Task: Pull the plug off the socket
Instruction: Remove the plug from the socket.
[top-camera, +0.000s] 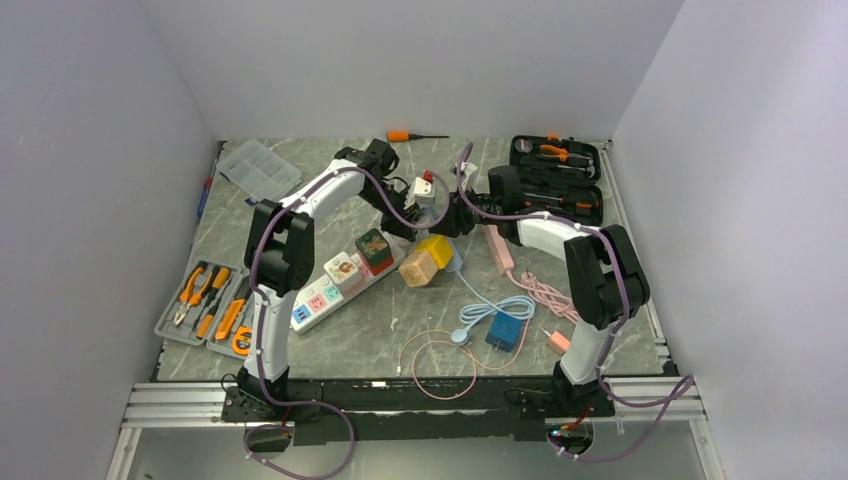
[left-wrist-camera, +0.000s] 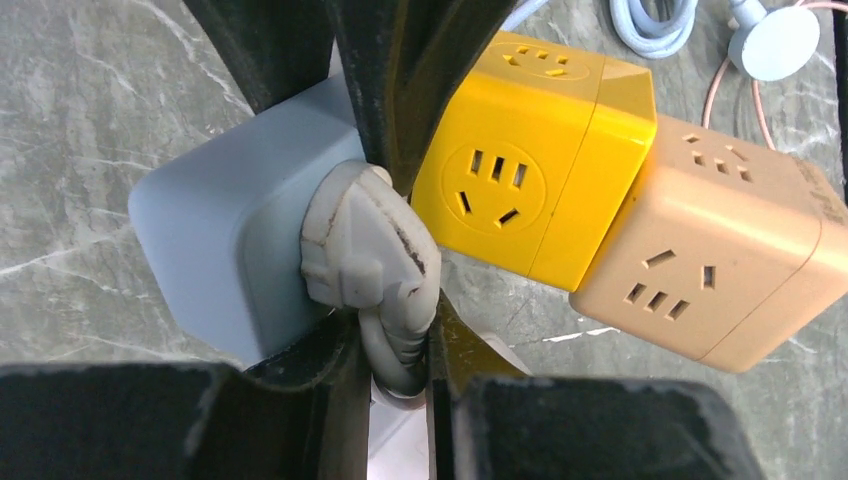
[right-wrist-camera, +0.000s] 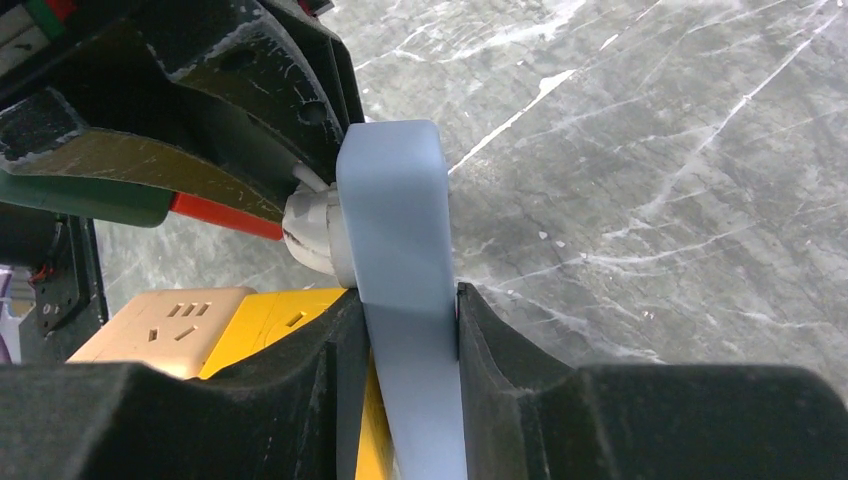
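The left tool (left-wrist-camera: 396, 366) is pressed together on the white plug (left-wrist-camera: 365, 240), pinching it where the cord leaves its body; the plug sits seated in the face of the grey-blue socket (left-wrist-camera: 230, 240), which is lifted just above the worktop (right-wrist-camera: 650, 180). The right tool (right-wrist-camera: 410, 340) pinches that same socket, its two fingers flat against opposite sides of the block. Touching the socket, just beside the left tool, is a yellow cube (left-wrist-camera: 530, 170), and joined to it a tan cube (left-wrist-camera: 700, 260), both showing bare outlet faces. A little beyond these lie a light blue cable coil (left-wrist-camera: 655, 20) and a round white puck (left-wrist-camera: 775, 42). Left of the left tool and toward the arm bases lies a power strip (top-camera: 318, 298) carrying several adapters. Farther that way an open grey tray (top-camera: 160, 333) holds orange-handled pliers (top-camera: 190, 292) and similar pieces side by side. Toward the right arm's base sits a blue charger (top-camera: 505, 330). Beyond the right tool an open black case (top-camera: 600, 200) holds orange pliers (top-camera: 553, 152) and a row of dark-handled pieces. Far left of the left tool stands a clear compartment box (top-camera: 258, 170); its contents cannot be made out. Farthest lies an orange-handled screwdriver (top-camera: 410, 135).
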